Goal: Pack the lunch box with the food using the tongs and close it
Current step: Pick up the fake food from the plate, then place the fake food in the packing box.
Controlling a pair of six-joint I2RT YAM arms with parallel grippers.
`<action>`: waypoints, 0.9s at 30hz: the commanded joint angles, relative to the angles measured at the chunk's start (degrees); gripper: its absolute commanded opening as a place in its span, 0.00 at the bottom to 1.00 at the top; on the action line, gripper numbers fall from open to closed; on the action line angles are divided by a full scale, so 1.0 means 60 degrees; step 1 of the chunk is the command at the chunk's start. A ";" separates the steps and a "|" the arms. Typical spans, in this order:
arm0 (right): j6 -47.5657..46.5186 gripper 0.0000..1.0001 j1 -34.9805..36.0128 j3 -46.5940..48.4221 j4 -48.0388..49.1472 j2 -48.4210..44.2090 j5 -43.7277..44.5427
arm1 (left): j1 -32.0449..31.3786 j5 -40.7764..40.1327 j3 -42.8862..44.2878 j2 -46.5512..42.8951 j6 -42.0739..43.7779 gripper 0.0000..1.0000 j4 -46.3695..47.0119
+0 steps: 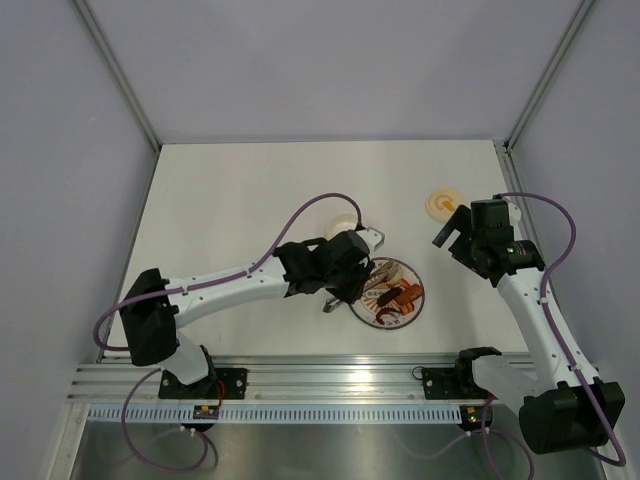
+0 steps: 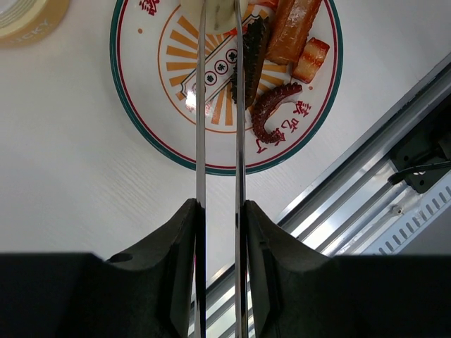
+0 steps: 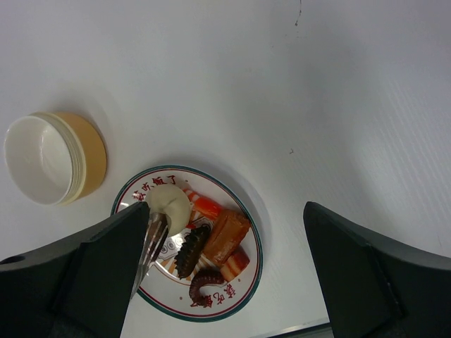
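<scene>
My left gripper point(image 2: 220, 208) is shut on the silver tongs point(image 2: 200, 105), with one finger pressed against each arm. The tongs reach over the patterned plate point(image 2: 151, 105), and their tips point(image 3: 151, 239) sit at the pale cream ball point(image 3: 169, 205). An orange-brown chunk point(image 3: 225, 236) and dark brown bits point(image 3: 192, 250) also lie on the plate. The cream lunch box point(image 3: 53, 158) stands open beside the plate, left of it in the right wrist view. Its lid point(image 1: 443, 204) lies apart at the back right. My right gripper point(image 3: 225, 208) hovers above bare table to the right of the plate, open and holding nothing.
An aluminium rail point(image 1: 330, 375) runs along the table's near edge, close to the plate point(image 1: 388, 322). Grey enclosure walls with metal posts point(image 1: 115, 70) close off the left, back and right sides. Purple cables loop off both arms.
</scene>
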 commanded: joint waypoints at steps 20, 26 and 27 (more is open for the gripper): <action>0.0052 1.00 -0.0055 -0.0024 0.0079 -0.0203 -0.0184 | 0.1003 -0.1205 0.1230 -0.1306 0.0358 0.00 -0.0838; 0.0052 0.99 -0.0055 -0.0053 0.0079 -0.0218 -0.0228 | 0.2087 -0.1162 0.0922 -0.1322 0.0372 0.00 -0.0413; 0.0052 0.99 -0.0055 -0.0068 0.0079 -0.0218 -0.0228 | 0.2161 -0.1162 0.0908 -0.1292 0.0387 0.00 -0.0311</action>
